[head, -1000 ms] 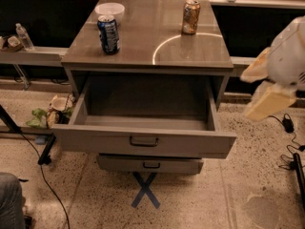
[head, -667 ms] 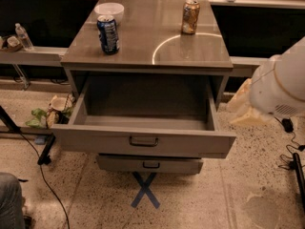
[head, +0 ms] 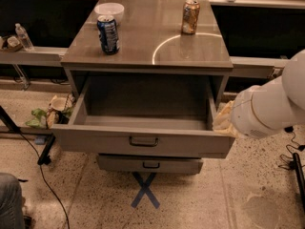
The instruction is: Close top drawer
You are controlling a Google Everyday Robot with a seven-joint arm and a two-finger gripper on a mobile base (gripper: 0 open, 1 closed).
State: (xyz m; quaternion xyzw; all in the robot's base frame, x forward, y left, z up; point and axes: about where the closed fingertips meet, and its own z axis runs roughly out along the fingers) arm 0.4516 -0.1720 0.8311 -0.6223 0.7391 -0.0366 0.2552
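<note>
The top drawer (head: 143,142) of the grey metal cabinet is pulled far out and its deep box looks empty. Its wide front panel has a small dark centre handle (head: 143,141). My white arm (head: 271,106) comes in from the right. The gripper (head: 223,120) is at the drawer's right front corner, against the right side wall, and is mostly hidden behind the arm's last segment.
A narrower drawer front (head: 150,164) sits slightly out below. On the cabinet top (head: 190,51) stand a blue can (head: 108,34), a copper can (head: 190,16) and a white bowl (head: 109,9). A blue X tape mark (head: 145,190) is on the floor. Trash (head: 50,112) and cables lie at the left.
My arm has swung down and left from beside the cabinet top to the drawer's right front corner. The drawer looks unmoved.
</note>
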